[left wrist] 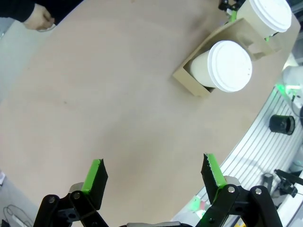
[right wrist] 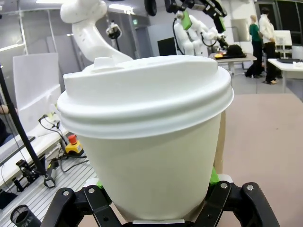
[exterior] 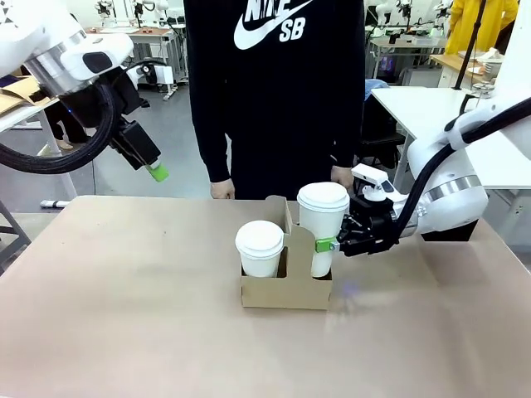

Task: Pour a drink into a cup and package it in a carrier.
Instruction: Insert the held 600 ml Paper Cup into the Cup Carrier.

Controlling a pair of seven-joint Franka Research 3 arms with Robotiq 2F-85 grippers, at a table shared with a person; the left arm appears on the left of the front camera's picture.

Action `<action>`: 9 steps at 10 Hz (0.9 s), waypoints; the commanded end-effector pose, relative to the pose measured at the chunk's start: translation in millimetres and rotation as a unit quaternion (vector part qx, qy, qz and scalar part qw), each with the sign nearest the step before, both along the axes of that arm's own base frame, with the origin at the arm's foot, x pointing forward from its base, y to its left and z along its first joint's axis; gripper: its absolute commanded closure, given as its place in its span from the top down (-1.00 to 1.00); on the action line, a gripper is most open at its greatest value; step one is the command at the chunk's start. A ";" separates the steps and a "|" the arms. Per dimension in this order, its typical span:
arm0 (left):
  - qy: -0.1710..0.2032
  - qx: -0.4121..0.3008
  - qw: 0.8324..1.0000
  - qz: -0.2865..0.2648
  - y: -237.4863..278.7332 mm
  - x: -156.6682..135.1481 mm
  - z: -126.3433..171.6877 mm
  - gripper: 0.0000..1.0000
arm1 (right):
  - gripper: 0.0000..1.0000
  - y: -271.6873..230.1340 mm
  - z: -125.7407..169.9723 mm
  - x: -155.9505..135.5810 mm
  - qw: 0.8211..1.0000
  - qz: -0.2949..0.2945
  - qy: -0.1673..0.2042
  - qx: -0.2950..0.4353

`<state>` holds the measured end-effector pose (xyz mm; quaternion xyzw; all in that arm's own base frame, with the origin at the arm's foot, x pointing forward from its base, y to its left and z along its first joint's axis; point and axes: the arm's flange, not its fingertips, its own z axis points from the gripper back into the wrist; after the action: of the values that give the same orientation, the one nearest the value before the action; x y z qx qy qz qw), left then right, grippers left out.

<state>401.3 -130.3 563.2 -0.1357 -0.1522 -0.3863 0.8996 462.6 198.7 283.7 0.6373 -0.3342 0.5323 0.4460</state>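
Cup base hidden in carrier, right pincer clamped

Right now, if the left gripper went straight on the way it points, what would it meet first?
Most likely bare table: the open left gripper faces it, with the carrier off to one side. Depth is unclear.

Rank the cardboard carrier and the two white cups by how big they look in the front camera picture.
1. The carrier, the widest of the three.
2. The taller cup, held by the right gripper at the carrier's right slot.
3. The shorter cup in the left slot; its base is hidden, so the gap between the cups is unsure.
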 end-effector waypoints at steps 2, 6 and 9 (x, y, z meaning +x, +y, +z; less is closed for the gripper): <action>0.002 0.006 1.000 -0.002 1.5 -0.9 -0.4 1.00 | 0.60 -0.8 -19.1 -1.3 0.999 0.033 0.000 0.005; 0.002 0.006 1.000 -0.002 1.5 -0.9 -0.4 1.00 | 0.60 6.3 -44.3 1.3 0.997 0.069 -0.018 -0.010; 0.002 0.006 1.000 -0.002 1.5 -0.9 -0.4 1.00 | 0.60 8.7 -53.4 4.7 0.996 0.084 -0.041 -0.011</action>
<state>401.3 -130.4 563.1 -0.1356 -0.1519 -0.3864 0.8996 464.8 206.6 238.2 0.6424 -0.2899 0.5782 0.4110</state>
